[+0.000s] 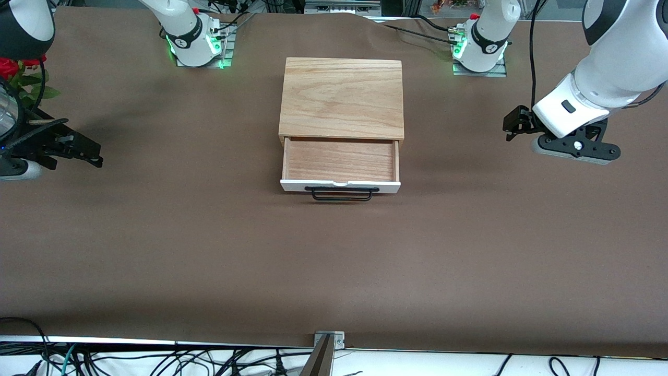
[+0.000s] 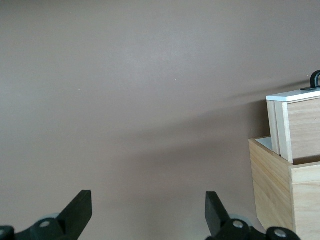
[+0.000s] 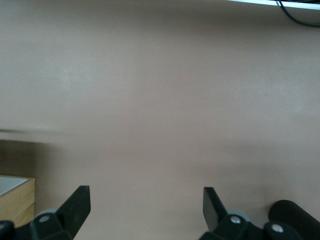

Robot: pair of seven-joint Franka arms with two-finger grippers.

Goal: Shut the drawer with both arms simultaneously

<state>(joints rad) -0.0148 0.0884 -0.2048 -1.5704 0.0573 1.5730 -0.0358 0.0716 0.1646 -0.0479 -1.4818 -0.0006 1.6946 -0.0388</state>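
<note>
Drawer (image 1: 340,161): standing pulled out of the box toward the front camera, tray floor showing bare light wood.
Front panel (image 1: 340,185): white, forming the drawer's edge nearest the front camera, well clear of the box's opening.
Handle (image 1: 342,194): thin black bar hanging off the white panel, on the side facing the front camera.
Box (image 1: 342,97): oak-coloured, sitting mid-table between the two arm bases, flat top covering the part of the drawer not pulled out.
Drawer in left wrist view (image 2: 295,125): showing at the picture's edge, sticking out of the box's wooden wall (image 2: 270,190), white panel edge and a bit of black handle at its tip.
Box in right wrist view (image 3: 15,205): only a wooden corner showing beside one fingertip.
Left gripper (image 1: 514,125): hanging over bare table toward the left arm's end, well apart from the drawer, touching nothing.
Left fingers (image 2: 80,207): spread wide, gripping nothing, brown table showing between them.
Right gripper (image 1: 86,151): hanging over bare table toward the right arm's end, well apart from the drawer, touching nothing.
Right fingers (image 3: 77,202): spread wide, holding nothing, table surface filling the gap.
Drawer relative to grippers: lying between the two, one gripper out to each side of it, neither near the panel or handle.
Table (image 1: 209,250): covered in a brown sheet, carrying the box.
Red flowers (image 1: 13,68): sitting at the table's edge toward the right arm's end.
</note>
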